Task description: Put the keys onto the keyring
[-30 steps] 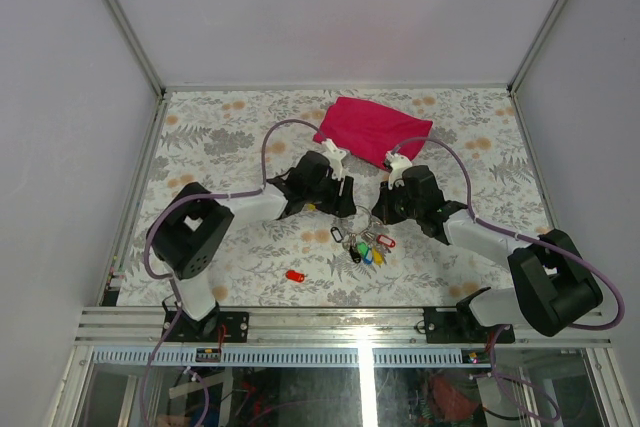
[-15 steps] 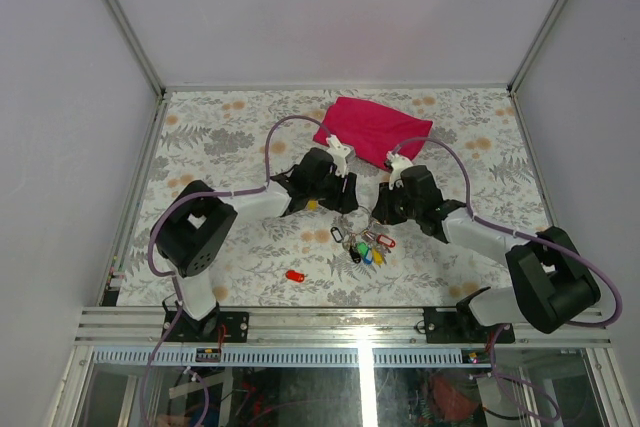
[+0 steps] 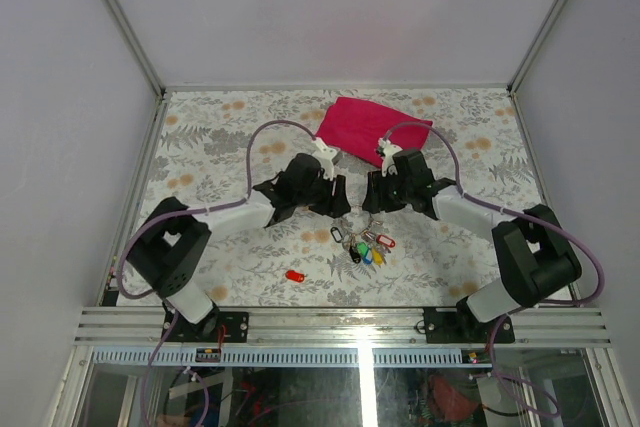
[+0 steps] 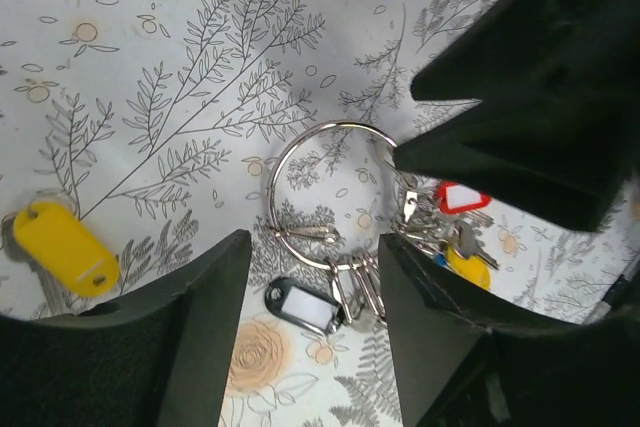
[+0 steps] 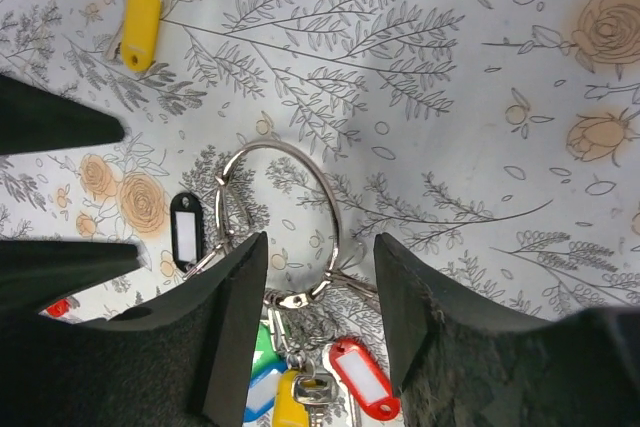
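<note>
Thin silver keyring (image 3: 362,237), coloured keys bunched on it, lies mid-frame on the worktop (image 3: 200,147). Left tool (image 4: 312,247) and right tool (image 5: 320,247) gape above it, empty. Yellow key (image 4: 60,247) lies near; red key (image 3: 294,275) lower left.

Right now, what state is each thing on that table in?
Keyring: lying flat, a bunch of keys threaded on it, not gripped.
Yellow key: loose on the table, off the ring.
Red key: loose, lying alone towards the near edge.
Pink cloth: rumpled, lying at the back.
Left pincer: open, empty, poised over the ring.
Right pincer: open, empty, poised over the ring.
</note>
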`<state>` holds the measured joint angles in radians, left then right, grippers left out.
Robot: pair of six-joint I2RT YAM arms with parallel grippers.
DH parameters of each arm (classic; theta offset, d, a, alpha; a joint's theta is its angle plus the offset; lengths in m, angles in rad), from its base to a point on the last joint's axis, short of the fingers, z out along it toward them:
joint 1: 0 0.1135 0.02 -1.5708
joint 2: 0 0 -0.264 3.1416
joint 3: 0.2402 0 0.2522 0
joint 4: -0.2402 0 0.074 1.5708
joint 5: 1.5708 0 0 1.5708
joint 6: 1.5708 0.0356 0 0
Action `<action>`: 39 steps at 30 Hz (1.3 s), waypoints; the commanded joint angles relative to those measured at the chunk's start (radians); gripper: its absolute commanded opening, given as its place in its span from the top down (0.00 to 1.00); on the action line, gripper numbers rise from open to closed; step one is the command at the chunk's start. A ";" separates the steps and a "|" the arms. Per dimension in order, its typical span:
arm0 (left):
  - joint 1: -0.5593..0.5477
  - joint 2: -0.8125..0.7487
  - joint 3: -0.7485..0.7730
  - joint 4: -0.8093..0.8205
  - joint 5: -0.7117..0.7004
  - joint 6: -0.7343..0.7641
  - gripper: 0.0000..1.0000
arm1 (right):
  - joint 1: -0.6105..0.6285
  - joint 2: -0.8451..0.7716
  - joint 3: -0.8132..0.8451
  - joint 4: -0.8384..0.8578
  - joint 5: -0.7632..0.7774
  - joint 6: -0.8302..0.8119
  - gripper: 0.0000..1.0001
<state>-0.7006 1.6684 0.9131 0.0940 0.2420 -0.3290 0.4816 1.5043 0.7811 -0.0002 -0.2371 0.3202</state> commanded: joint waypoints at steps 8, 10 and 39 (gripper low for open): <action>-0.007 -0.229 -0.064 -0.063 -0.065 -0.055 0.40 | -0.111 0.151 0.142 -0.125 -0.291 -0.097 0.45; -0.008 -0.250 -0.063 -0.088 -0.074 -0.049 0.39 | -0.117 0.186 0.155 -0.132 -0.325 -0.103 0.45; 0.166 -0.533 0.008 -0.244 -0.046 -0.115 0.11 | -0.090 0.107 0.199 -0.150 -0.366 -0.188 1.00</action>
<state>-0.5743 1.2106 0.8757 -0.1608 0.1570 -0.4225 0.3668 1.7672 0.9543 -0.1444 -0.6243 0.2008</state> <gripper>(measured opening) 0.865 0.027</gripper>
